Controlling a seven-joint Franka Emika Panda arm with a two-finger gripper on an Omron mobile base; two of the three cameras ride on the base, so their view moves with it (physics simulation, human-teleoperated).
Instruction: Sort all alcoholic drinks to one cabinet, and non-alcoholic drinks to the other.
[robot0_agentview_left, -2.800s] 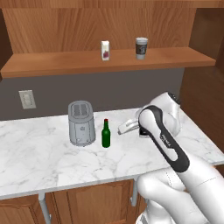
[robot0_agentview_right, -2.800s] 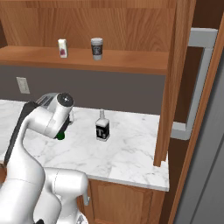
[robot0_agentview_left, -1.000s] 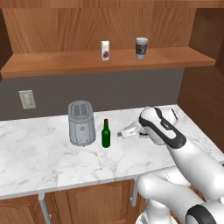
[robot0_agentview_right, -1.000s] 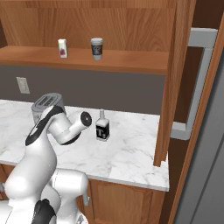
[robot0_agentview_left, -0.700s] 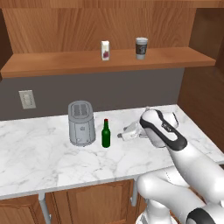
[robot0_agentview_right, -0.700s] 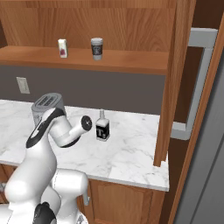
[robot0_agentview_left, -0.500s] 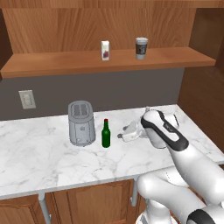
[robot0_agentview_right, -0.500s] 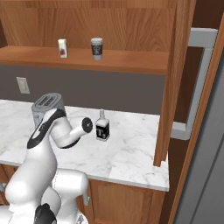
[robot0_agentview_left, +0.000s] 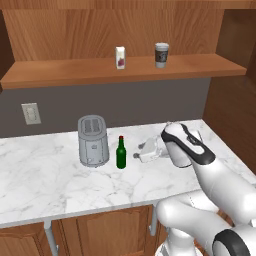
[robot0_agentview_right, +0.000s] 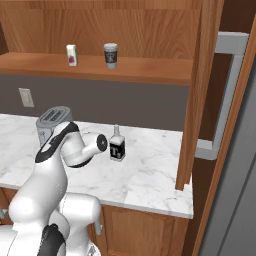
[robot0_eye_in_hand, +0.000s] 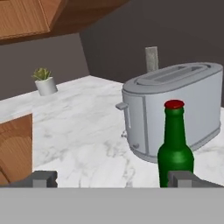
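The gripper (robot0_agentview_left: 138, 153), jaws spread wide and empty, sits just right of the green bottle (robot0_agentview_left: 120, 153), which stands just right of the toaster (robot0_agentview_left: 93, 140); the arm hides that bottle from the right, where the clear bottle (robot0_agentview_right: 117, 144) shows past the toaster.
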